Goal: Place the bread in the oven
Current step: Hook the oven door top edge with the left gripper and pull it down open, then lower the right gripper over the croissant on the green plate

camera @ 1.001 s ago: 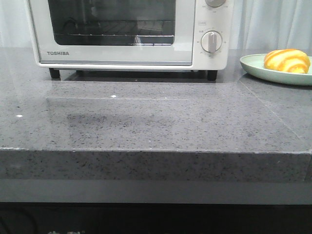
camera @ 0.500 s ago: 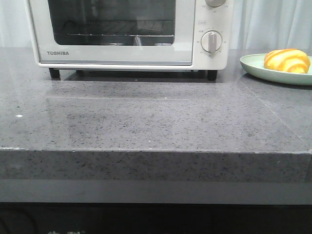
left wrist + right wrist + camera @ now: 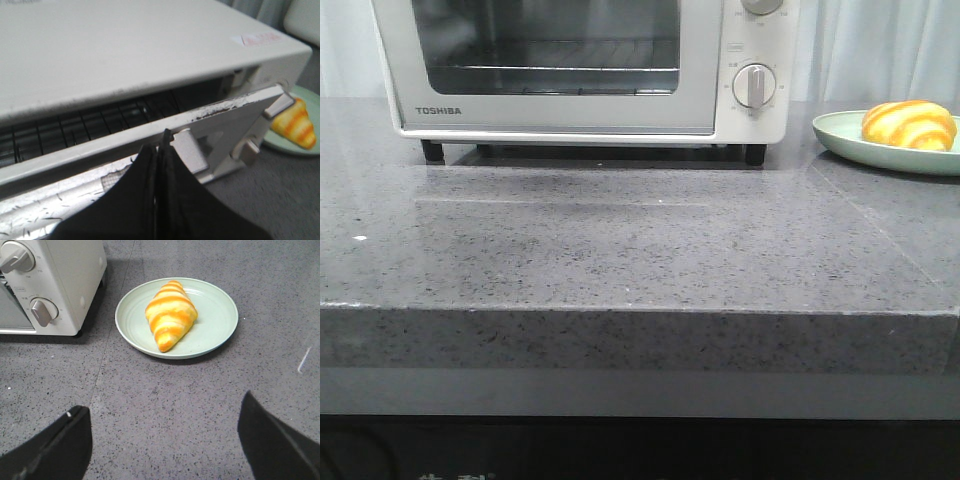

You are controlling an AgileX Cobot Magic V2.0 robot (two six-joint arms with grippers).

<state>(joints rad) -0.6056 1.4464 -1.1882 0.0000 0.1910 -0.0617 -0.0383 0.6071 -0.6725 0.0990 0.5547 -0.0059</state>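
The white Toshiba oven (image 3: 570, 110) stands at the back of the grey counter. Its glass door (image 3: 220, 125) is ajar at the top, and the wire rack (image 3: 75, 130) shows through the gap. My left gripper (image 3: 164, 137) is shut, its tip against the door's top edge, with nothing seen between its fingers. The bread (image 3: 908, 124), golden-orange with pale stripes, lies on a pale green plate (image 3: 840, 135) to the right of the oven. My right gripper (image 3: 161, 405) is open and empty above the counter, short of the plate (image 3: 215, 315) and the bread (image 3: 170, 314). Neither gripper shows in the front view.
The oven's round dials (image 3: 42, 311) are on its right side, close to the plate. White curtains (image 3: 880, 50) hang behind the counter. The grey stone counter (image 3: 640, 250) ends in a front edge toward me.
The oven door has tilted outward at the top: the reflections in its window have shifted and the rack looks different. The bread and the plate have not moved.
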